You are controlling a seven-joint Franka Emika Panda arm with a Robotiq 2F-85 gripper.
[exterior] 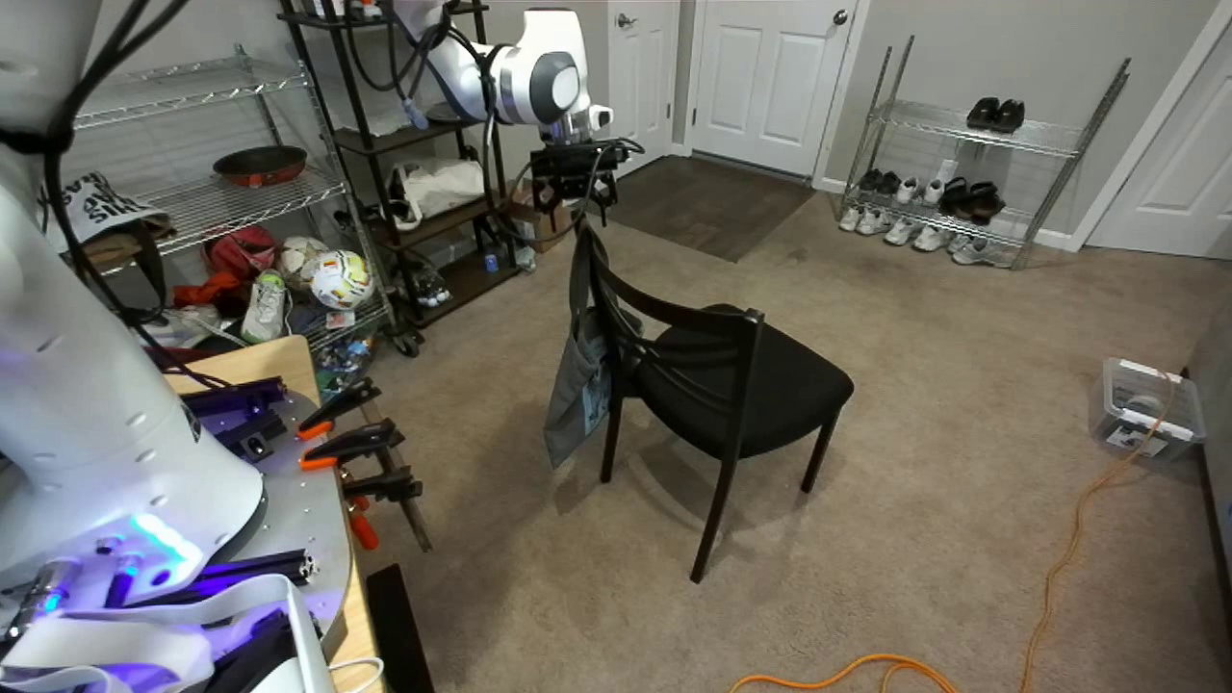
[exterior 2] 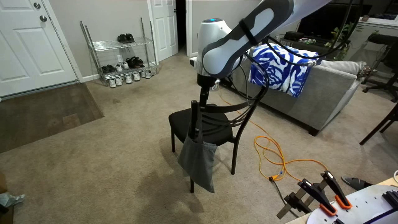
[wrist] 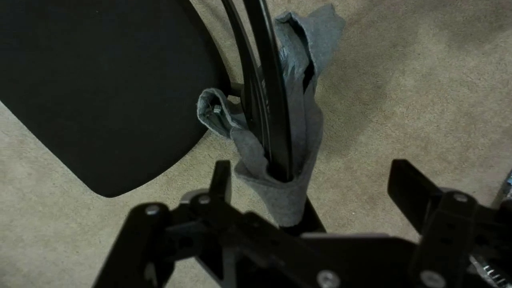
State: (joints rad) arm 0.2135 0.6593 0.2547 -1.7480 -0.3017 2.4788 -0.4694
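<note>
In an exterior view, the tool (exterior: 576, 204) is held just above the back of a black chair (exterior: 770, 380), over whose corner a gray bag (exterior: 570, 412) is hung, with a light-blue print (exterior: 595, 393) visible on it. Farther off, a wire shelf (exterior: 231, 214), shown only here, is loaded with a pan (exterior: 260, 167) and a ball (exterior: 342, 279); a shoe rack (exterior: 1039, 144) is set beyond the chair, and clamps (exterior: 351, 441) are fixed along the tabletop (exterior: 279, 358). In an exterior view, the bag's plain side is shown, along with a tangled orange cord (exterior 2: 283, 162) and a sofa (exterior 2: 298, 109) draped with a blue-and-white blanket (exterior 2: 276, 68); the tool's spread cannot be told from there. In the wrist view, the fingers (wrist: 221, 180) are seen wide apart, the bag framed between them, nearer to one finger. There, the chair's top rail (wrist: 277, 100) is encircled by the bag; whether either is touched cannot be told.
</note>
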